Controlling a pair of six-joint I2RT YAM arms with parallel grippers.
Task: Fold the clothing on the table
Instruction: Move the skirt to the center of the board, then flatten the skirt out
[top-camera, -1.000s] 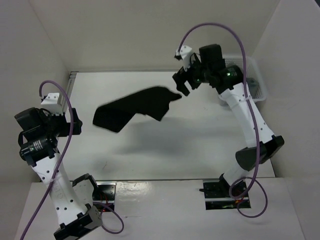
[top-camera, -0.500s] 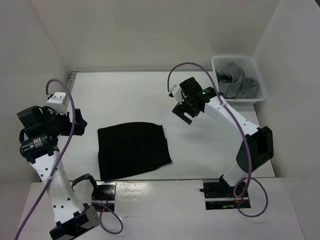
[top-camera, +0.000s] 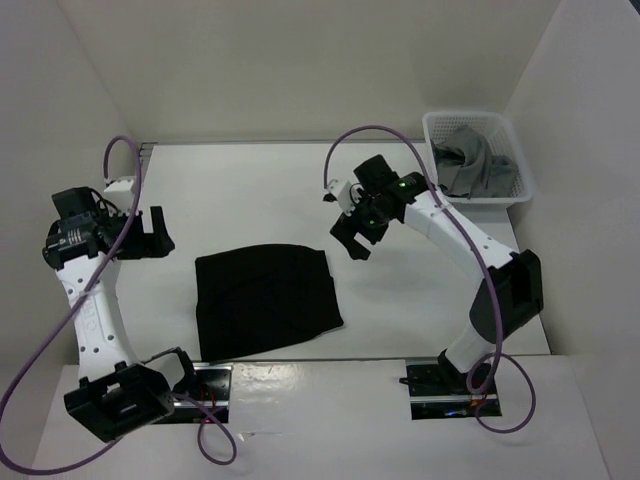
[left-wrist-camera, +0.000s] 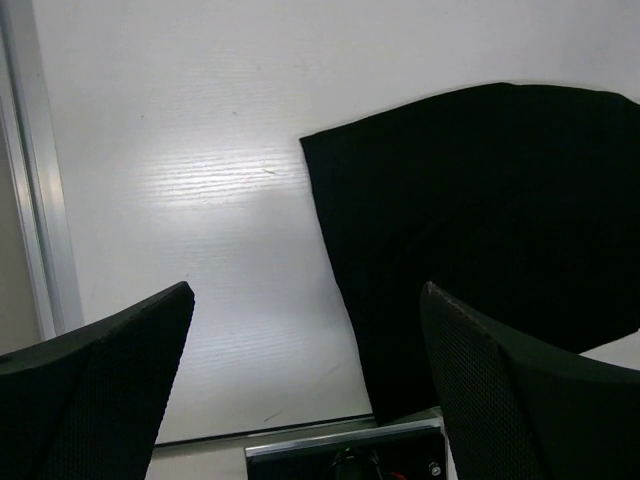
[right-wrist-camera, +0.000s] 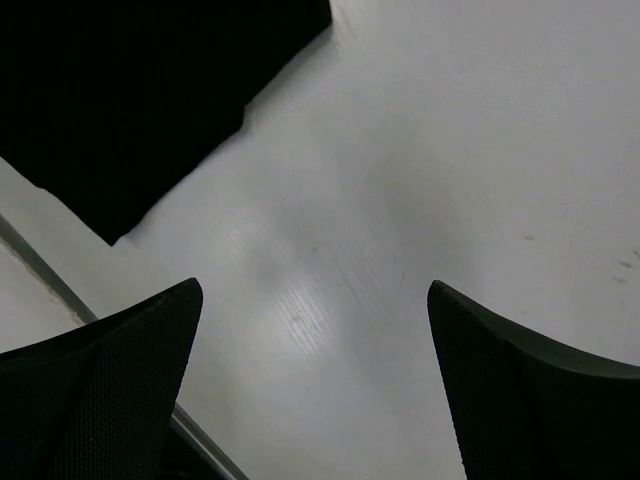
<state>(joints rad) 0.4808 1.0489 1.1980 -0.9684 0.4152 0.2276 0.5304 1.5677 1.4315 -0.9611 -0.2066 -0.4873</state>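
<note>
So you've got the black garment (top-camera: 265, 298) lying flat on the desk (top-camera: 420, 290), left of centre and close to the near edge. It's spread into a rough square, which I'd guess is the point: flat fabric gives you clean edges to pick up. That spot also sits between the two arms, so either one can reach a side. I can't tell whether it's one layer or already doubled over.

Both claws are released, jaws wide, nothing in them. The left claw (top-camera: 155, 232) hangs just left of the garment's far-left corner, clear of the fabric; its wrist view shows that corner right between the fingers. The right claw (top-camera: 352, 238) hovers off the far-right corner, also not touching, with mostly bare desk under it.

The grey garment (top-camera: 470, 160) is bunched up in the basket (top-camera: 470, 116) at the far right, well apart from the work area, so it won't get dragged in.

My read: you're lined up to grab corners, and no fold has started yet.
</note>
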